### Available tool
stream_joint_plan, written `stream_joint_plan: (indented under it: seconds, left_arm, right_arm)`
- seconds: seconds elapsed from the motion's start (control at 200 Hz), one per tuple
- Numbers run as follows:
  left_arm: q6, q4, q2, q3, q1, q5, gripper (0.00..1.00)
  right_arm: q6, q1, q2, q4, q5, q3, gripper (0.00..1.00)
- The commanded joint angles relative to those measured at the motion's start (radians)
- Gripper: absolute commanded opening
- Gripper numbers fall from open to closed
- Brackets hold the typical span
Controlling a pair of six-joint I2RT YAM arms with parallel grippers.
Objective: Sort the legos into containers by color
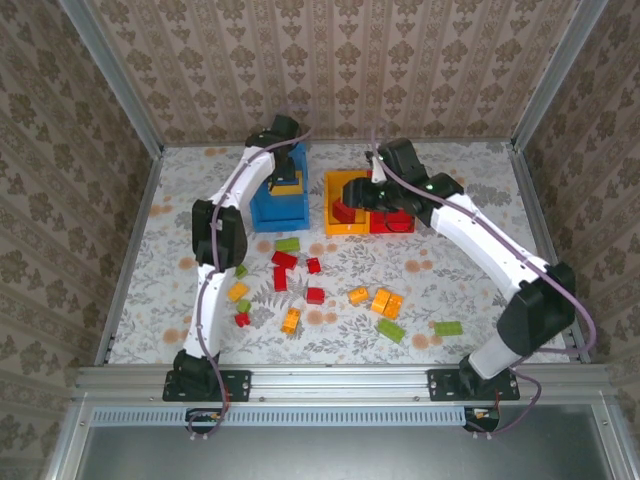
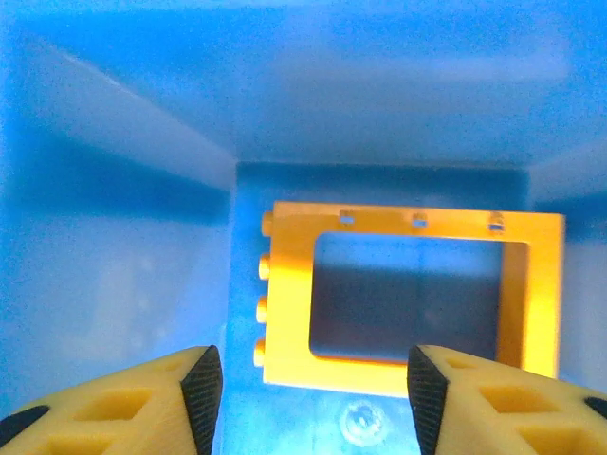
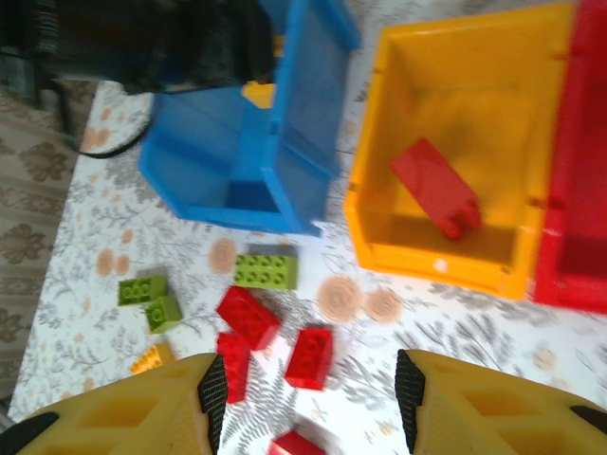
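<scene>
On the flowered table [image 1: 470,270] three bins stand in a row at the far side: a blue bin [image 1: 268,212], a yellow bin [image 1: 333,195] near it, and a red bin [image 1: 395,225] touching the yellow one; the sorting seems to me at an early stage, because most of the loose bricks [image 1: 316,295], red, green and orange, lie scattered on the table between the bins and the arm bases; what is in the red bin I cannot tell. Two pieces are clearly placed: a yellow frame [image 2: 289,294] lies flat on the floor of the blue bin, and a red brick [image 3: 436,188] lies tilted inside the yellow bin. The left gripper [image 2: 308,393] hangs over the blue bin, its fingers spread with nothing between them; the frame lies just beyond the fingertips, apart from them. The right gripper [image 3: 308,403] hovers near the bins with fingers also apart and empty; red bricks lie on the table below it.
</scene>
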Motion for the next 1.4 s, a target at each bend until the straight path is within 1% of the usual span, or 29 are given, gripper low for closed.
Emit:
stream_joint_plan:
  seconds: [0.0,0.09,0.105,0.22,0.285,0.3,0.325,0.44,0.46,0.525,0.61,0.7,0.82,0.93,1.12,1.395]
  left_arm:
    - [-0.048,-0.036,-0.153,-0.029,-0.02,-0.025,0.59]
    - [-0.071,-0.03,-0.221,-0.095,-0.029,-0.02,0.6]
    - [-0.075,-0.026,-0.236,-0.106,-0.029,-0.019,0.61]
    - [-0.091,0.02,-0.353,-0.242,-0.043,0.011,0.62]
    - [-0.08,0.074,-0.437,-0.34,-0.05,0.04,0.62]
    - [-0.072,0.087,-0.455,-0.37,-0.079,0.046,0.62]
    - [-0.058,0.115,-0.492,-0.412,-0.095,0.059,0.63]
    - [0.02,0.247,-0.658,-0.644,-0.178,0.154,0.63]
    - [0.036,0.277,-0.689,-0.685,-0.199,0.18,0.63]
    - [0.102,0.368,-0.775,-0.808,-0.263,0.32,0.64]
    - [0.162,0.386,-0.841,-0.902,-0.365,0.421,0.64]
    - [0.173,0.383,-0.89,-0.978,-0.459,0.476,0.64]
    - [0.136,0.47,-0.963,-1.098,-0.528,0.554,0.64]
    - [0.133,0.497,-0.986,-1.136,-0.57,0.579,0.65]
    - [0.142,0.493,-0.971,-1.126,-0.579,0.58,0.65]
    - [0.141,0.494,-0.935,-1.087,-0.579,0.589,0.65]
  right_arm:
    - [0.059,-0.017,-0.104,-0.098,0.089,-0.079,0.54]
    - [0.138,-0.032,-0.142,-0.217,0.157,-0.127,0.54]
    - [0.153,-0.035,-0.173,-0.24,0.166,-0.136,0.54]
    - [0.302,-0.074,-0.248,-0.428,0.241,-0.205,0.54]
    - [0.39,-0.113,-0.29,-0.522,0.255,-0.255,0.54]
    - [0.41,-0.125,-0.3,-0.538,0.251,-0.271,0.54]
    - [0.439,-0.143,-0.318,-0.556,0.238,-0.298,0.54]
    - [0.568,-0.21,-0.396,-0.594,0.178,-0.437,0.55]
    - [0.593,-0.215,-0.408,-0.597,0.17,-0.461,0.56]
    - [0.672,-0.234,-0.446,-0.599,0.136,-0.536,0.58]
    - [0.766,-0.24,-0.491,-0.577,0.099,-0.631,0.61]
    - [0.843,-0.245,-0.514,-0.541,0.06,-0.715,0.62]
    - [0.928,-0.254,-0.532,-0.495,0.044,-0.797,0.64]
    - [0.975,-0.281,-0.545,-0.44,0.036,-0.862,0.65]
    - [1.008,-0.317,-0.505,-0.32,0.017,-0.928,0.65]
    - [0.959,-0.384,-0.428,-0.25,0.021,-0.95,0.65]
